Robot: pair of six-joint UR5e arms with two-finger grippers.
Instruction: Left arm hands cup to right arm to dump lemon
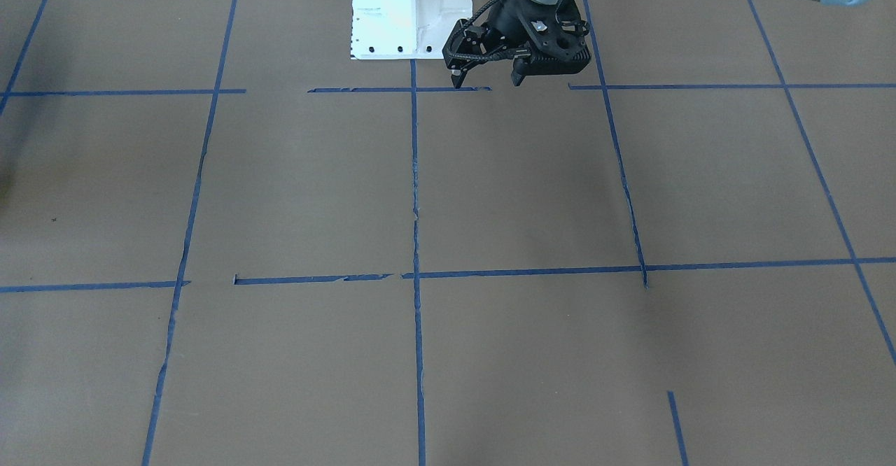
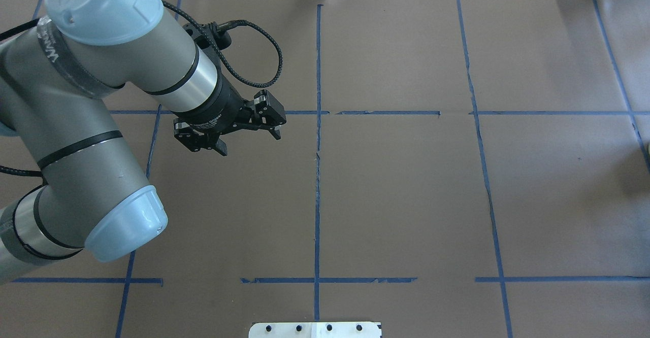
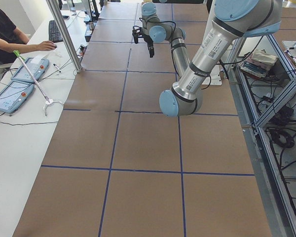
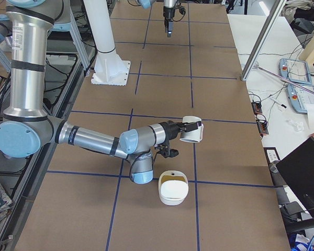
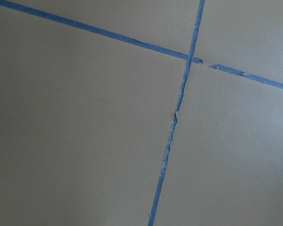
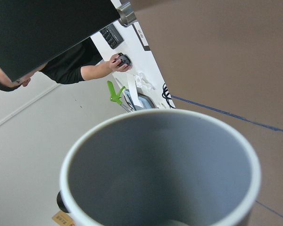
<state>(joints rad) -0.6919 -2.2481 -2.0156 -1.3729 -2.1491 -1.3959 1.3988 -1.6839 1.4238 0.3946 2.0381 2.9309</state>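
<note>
The cup (image 4: 192,130), white with a grey inside (image 6: 165,174), hangs tilted above the table at the end of my right arm (image 4: 94,140). In the right wrist view I look straight into its mouth and see no lemon. My right gripper (image 4: 174,132) is closed on the cup and holds it. A white handled container (image 4: 172,187) lies on the table just below, pale yellow inside; I cannot tell whether that is the lemon. My left gripper (image 2: 250,142) is open and empty above the table; it also shows in the front view (image 1: 486,78).
The white robot base (image 1: 409,11) stands at the table's robot side. A metal post (image 3: 64,34) and a white desk with tablets (image 3: 19,84) border the operators' side. A person (image 6: 85,66) sits there. Blue tape lines (image 5: 174,122) cross the brown table.
</note>
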